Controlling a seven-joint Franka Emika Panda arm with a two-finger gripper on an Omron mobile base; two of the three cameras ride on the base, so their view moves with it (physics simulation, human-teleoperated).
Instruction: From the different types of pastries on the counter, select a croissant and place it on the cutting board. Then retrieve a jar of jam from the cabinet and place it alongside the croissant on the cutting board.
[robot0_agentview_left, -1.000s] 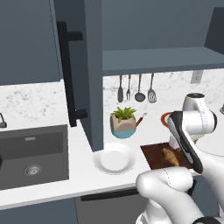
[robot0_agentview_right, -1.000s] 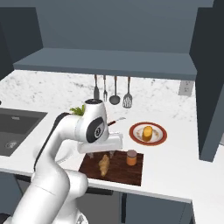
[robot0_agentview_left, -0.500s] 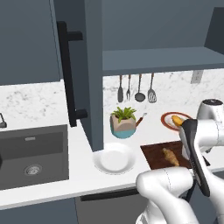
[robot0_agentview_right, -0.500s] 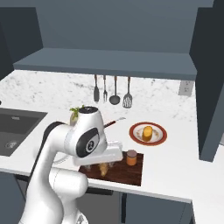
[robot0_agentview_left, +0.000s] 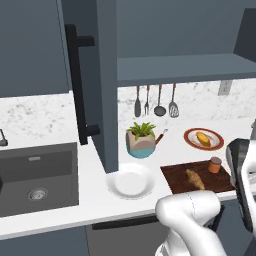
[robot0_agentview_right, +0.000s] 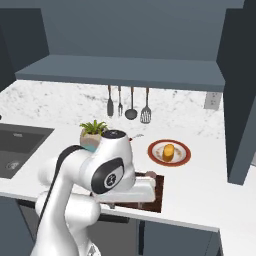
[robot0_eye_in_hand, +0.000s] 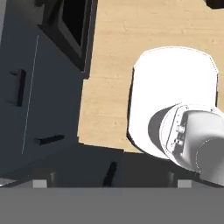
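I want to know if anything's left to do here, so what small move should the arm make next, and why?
Probably just ease the arm back to a rest pose and stop. In the left base view, the croissant and the jar of jam both lie on the cutting board, apart from each other, so the placing looks done. The other pastry sits on the orange-rimmed plate.

sink (robot0_agentview_left: 37, 177) far left | white plate (robot0_agentview_left: 131, 182) beside potted plant (robot0_agentview_left: 142, 140) | utensils (robot0_agentview_left: 155, 101) hang on wall
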